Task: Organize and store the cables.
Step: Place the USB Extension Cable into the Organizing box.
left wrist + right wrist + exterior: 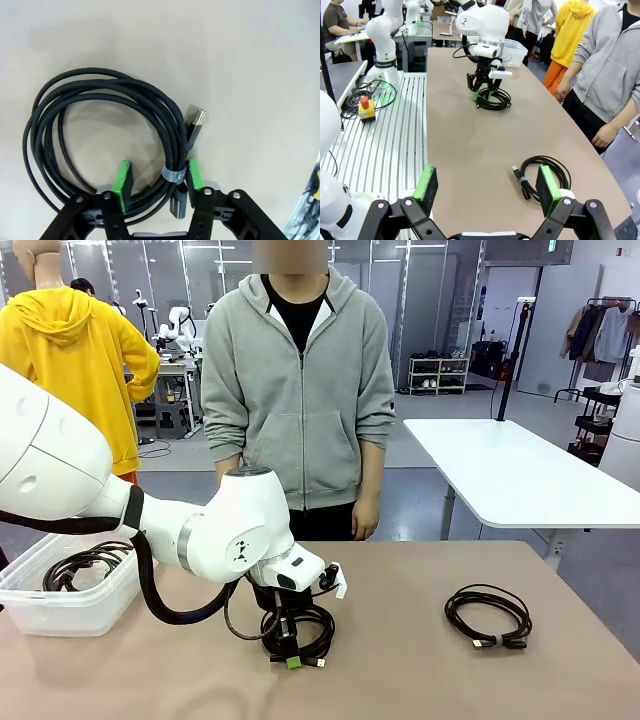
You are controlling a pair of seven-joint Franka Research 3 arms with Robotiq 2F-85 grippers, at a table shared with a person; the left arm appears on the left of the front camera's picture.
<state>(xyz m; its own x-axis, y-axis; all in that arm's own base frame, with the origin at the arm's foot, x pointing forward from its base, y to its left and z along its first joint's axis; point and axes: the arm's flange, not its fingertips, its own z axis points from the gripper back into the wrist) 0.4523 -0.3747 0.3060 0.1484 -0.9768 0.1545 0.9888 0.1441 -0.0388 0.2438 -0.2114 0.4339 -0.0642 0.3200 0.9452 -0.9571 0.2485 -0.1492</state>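
A coiled black cable (pixel 312 628) lies at the table's middle. My left gripper (pixel 291 652) stands straight down over its near side. In the left wrist view this cable (pixel 100 95) is a round coil bound by a grey strap (pixel 174 175). The left gripper (pixel 158 177) is open and straddles the strapped strands, with a gap beside one green pad (pixel 122 179). A second coiled cable (pixel 488 615) lies on the right. My right gripper (pixel 487 187) hovers open above the table, and that cable (pixel 543 174) lies just past its right pad (pixel 548 184). A third cable (pixel 85 564) sits in the bin.
A clear plastic bin (pixel 60 612) stands at the table's left edge. A person in a grey hoodie (pixel 300 390) stands at the far side, hands hanging down. A metal rail surface (pixel 375 135) borders the table on the robot's side.
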